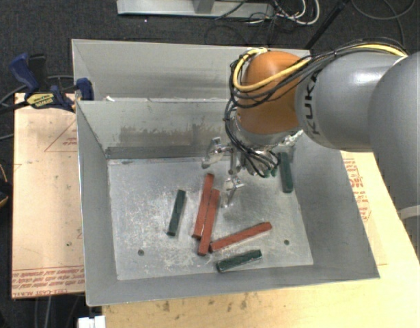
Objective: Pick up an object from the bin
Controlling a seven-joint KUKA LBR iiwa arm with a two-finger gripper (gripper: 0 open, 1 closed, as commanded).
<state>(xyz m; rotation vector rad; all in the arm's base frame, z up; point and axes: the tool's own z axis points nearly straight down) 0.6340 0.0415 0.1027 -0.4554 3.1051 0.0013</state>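
pair of red sticks (pixel 205 214) side by side at centre of bin (pixel 138 183), angled toward front edge. gripper (pixel 230 185) low, just right of their far end; open or closed: cannot tell. single red stick (pixel 241 238) and front green stick (pixel 239 259) near front edge. left green stick (pixel 175 212) left of centre. right green stick (pixel 285 172) by right wall.

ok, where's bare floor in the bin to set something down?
Free: left strip between the bin wall and the lone dark green stick; right-front corner beyond the slanted red stick. Crowded: centre, around the paired red sticks, the front green stick and the gripper.
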